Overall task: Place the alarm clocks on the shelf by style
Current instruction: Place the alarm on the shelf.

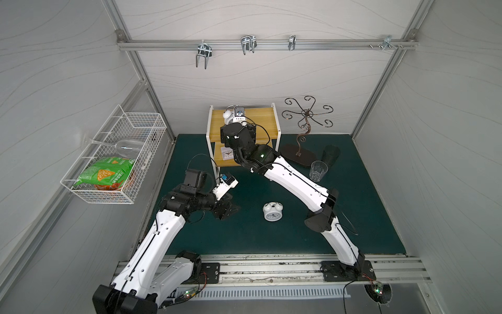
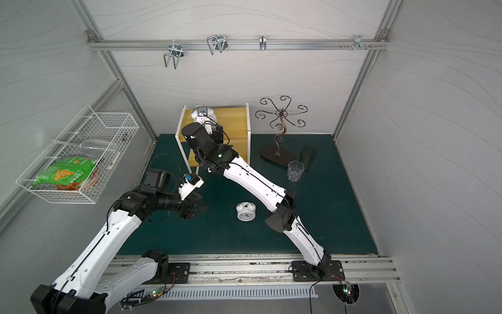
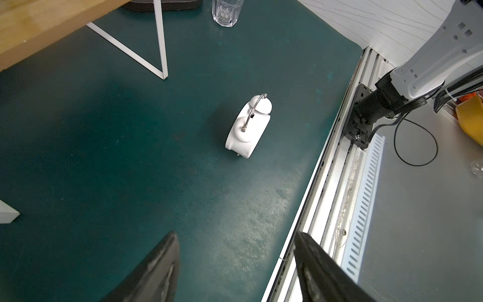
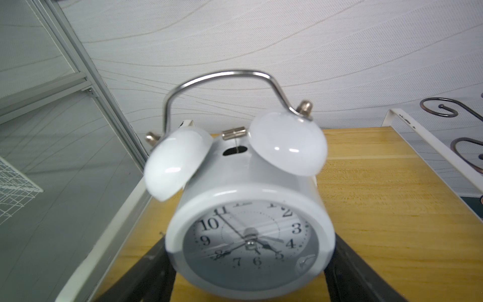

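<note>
Hanging on the left wall at about 9 o'clock, the white wire basket (image 1: 135, 127) carries a green snack bag (image 1: 106, 174) and a stemmed glass (image 1: 127, 148) lying on its side. To its right, at about 7 o'clock from the middle of the green mat (image 1: 366, 217), the left gripper (image 1: 226, 210) hovers above the mat. Its jaws are apart and nothing is between them; the left wrist view shows its two black fingers (image 3: 156, 269) far from each other.

At 12 o'clock the shelf (image 1: 271, 119) stands against the back wall. One round twin-bell clock (image 4: 251, 209) stands upright on the 9 o'clock side of the upper board. The right gripper (image 4: 249, 239) is clamped on it, with one finger at each side of the case. On the lower board rests a white square clock (image 1: 226, 154), close beside the right arm.

The second round clock (image 1: 273, 213) stands on the mat at 6 o'clock from the shelf and at 3 o'clock from the left gripper, apart from both grippers. Further right, at about 2 o'clock, are a clear drinking glass (image 1: 318, 170), a dark cup (image 1: 330, 155) and a curled metal stand (image 1: 301, 136).
</note>
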### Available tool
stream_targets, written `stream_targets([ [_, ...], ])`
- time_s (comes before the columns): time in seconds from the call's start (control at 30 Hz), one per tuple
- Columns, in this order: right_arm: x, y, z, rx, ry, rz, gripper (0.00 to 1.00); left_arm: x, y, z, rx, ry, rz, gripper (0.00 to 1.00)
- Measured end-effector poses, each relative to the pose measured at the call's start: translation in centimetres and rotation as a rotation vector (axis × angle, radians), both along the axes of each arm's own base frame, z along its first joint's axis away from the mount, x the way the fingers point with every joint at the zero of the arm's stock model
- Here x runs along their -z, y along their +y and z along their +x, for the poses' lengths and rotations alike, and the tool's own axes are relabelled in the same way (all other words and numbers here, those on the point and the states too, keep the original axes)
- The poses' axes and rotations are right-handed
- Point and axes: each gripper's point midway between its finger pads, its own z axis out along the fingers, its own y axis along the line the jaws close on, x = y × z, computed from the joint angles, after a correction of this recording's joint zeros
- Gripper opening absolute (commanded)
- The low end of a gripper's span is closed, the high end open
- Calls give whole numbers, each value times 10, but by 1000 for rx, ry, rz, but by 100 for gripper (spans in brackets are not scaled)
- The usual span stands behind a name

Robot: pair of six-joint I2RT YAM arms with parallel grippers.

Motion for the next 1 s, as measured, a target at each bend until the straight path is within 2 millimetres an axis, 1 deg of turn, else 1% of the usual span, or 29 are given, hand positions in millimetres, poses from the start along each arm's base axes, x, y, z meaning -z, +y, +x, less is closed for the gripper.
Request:
stream_targets([
  [0.3, 2, 0, 0, 4, 7, 11, 75, 0, 0, 0, 0, 1, 0, 72],
  [0.67, 2, 0, 0, 23, -1, 13, 87, 0, 0, 0, 0, 0, 0, 72],
  [0.93, -1, 1, -1, 30, -14, 26, 98, 0, 0, 0, 0, 0, 0, 72],
  [1.0, -1, 1, -1, 30, -15, 26, 99, 0, 0, 0, 0, 0, 0, 72],
])
